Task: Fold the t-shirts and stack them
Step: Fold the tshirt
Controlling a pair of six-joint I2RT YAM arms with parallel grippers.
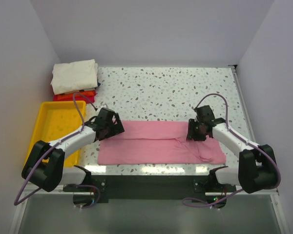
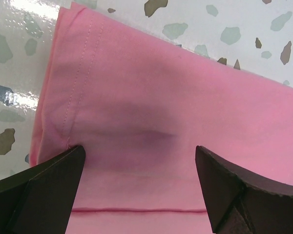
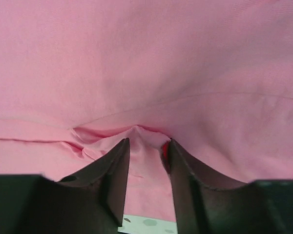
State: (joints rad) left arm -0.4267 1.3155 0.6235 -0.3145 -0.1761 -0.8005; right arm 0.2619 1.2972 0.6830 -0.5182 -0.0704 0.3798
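A light pink t-shirt (image 1: 156,144) lies on the speckled table as a long folded rectangle near the front edge. My left gripper (image 1: 112,127) hangs over its far left corner, jaws wide open and empty; the left wrist view shows the shirt (image 2: 176,107) between the spread fingers (image 2: 58,180). My right gripper (image 1: 193,131) is over the middle of the shirt's depth, towards the right, and in the right wrist view (image 3: 147,144) it is closing on a raised ridge of pink cloth (image 3: 146,73). A cream-white folded shirt (image 1: 74,75) lies on orange and red ones (image 1: 75,95) at the back left.
A yellow plastic tray (image 1: 56,129) stands at the left, right beside my left arm. White walls close in the table on the left, back and right. The black mounting bar (image 1: 146,185) of the arms runs along the near edge.
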